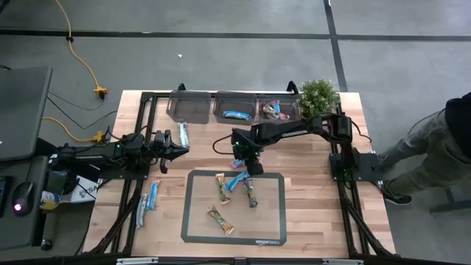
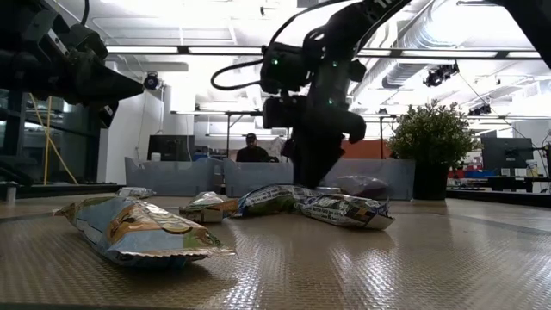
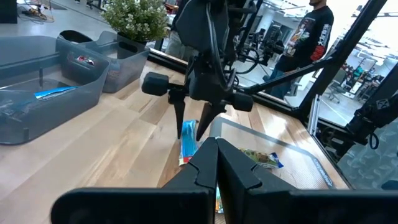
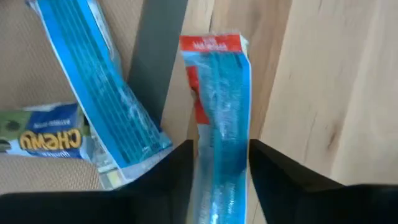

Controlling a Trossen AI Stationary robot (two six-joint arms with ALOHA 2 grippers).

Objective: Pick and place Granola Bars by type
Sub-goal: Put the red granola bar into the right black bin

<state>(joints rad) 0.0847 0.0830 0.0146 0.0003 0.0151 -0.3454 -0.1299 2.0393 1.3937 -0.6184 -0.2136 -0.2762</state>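
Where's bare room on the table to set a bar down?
Bare wood right of the mat, toward the right rail. Also bare wood between the two claws. The leftmost bin looks empty. Crowded: mat's upper middle, where the right claw straddles a blue bar among other bars.

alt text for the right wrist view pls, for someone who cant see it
The right gripper straddles a bright blue bar with a red end, one dark finger on each side, over pale wooden table. Beside it, another blue bar and a green and blue bar lie on the grey mat.
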